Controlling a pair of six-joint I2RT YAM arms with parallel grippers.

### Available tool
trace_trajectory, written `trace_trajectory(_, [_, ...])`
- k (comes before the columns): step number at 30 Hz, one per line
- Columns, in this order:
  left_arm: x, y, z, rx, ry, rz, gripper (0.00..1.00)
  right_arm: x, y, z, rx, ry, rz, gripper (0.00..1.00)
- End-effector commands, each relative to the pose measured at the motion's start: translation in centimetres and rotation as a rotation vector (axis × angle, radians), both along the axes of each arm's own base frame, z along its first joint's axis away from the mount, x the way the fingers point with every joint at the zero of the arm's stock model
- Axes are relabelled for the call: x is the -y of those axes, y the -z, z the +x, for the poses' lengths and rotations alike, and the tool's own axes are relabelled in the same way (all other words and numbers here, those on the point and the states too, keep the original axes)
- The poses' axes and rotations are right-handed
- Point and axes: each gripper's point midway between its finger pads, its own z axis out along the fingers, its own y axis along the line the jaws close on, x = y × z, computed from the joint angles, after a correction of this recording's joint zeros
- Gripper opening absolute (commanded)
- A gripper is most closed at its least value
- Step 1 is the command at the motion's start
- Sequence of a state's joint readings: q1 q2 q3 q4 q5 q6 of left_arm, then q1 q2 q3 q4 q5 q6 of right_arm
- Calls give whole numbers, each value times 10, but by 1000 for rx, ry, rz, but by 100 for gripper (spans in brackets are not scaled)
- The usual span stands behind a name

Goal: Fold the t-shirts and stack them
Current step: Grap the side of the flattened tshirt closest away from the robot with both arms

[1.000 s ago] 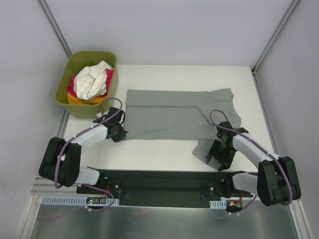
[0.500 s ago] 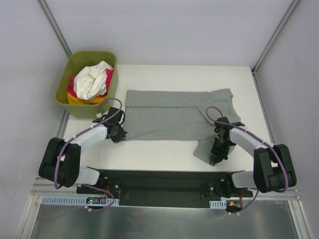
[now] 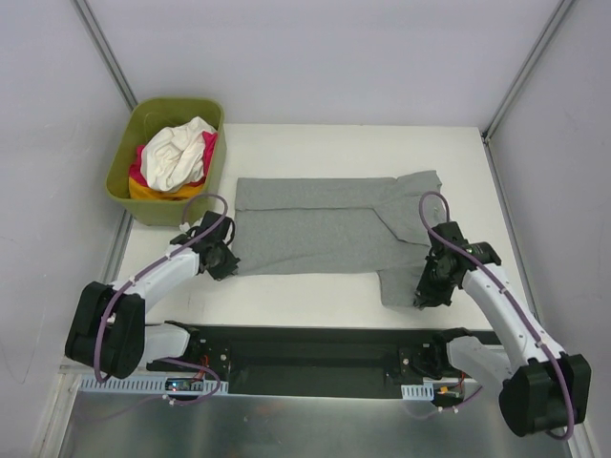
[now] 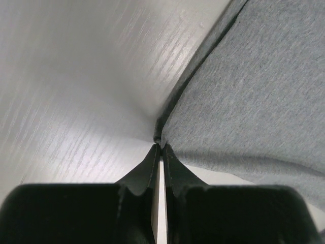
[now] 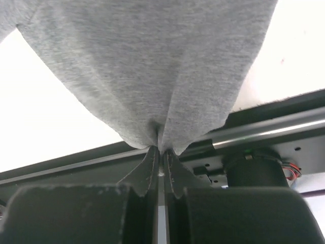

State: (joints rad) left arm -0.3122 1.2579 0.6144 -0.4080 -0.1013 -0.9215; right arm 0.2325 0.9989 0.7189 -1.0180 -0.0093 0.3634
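A heather grey t-shirt (image 3: 315, 224) lies partly folded across the middle of the white table. My left gripper (image 3: 229, 267) is shut on the grey t-shirt's near left corner, and its wrist view shows the cloth (image 4: 254, 101) pinched at the fingertips. My right gripper (image 3: 420, 301) is shut on the near right corner, where a flap hangs towards the front edge; its wrist view shows grey cloth (image 5: 152, 66) bunched at the tips and lifted off the table. White (image 3: 177, 153), magenta-pink (image 3: 209, 147) and orange-yellow (image 3: 143, 191) t-shirts lie heaped in the tub.
An olive-green plastic tub (image 3: 126, 153) stands on the table's back left corner. A black rail (image 3: 305, 353) with both arm bases runs along the near edge. Grey walls and metal posts enclose the table on three sides.
My right gripper has shut on the grey t-shirt's near right flap and lifted it a little. The left gripper is still shut on its corner and has barely moved.
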Motion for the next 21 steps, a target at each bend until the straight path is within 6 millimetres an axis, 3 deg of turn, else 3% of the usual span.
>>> trace_trajectory(1, [-1,1,-19,-34,-23,-33,0,12,-13,-23,-16,17,-40,1])
trace_trajectory(6, [3,-3,-37,-17,-23,-96,0,14,-17,-33,-6,4,-33,1])
trace_trajectory(11, [5,-17,-37,56,-28,-135,0,12,-20,-28,14,-20,-24,1])
trace_trajectory(16, [4,-35,-16,106,-15,-101,0,14,-34,8,87,-75,-51,0])
trace_trajectory(21, [9,-53,12,125,7,-75,0,12,-66,67,206,-71,-31,0])
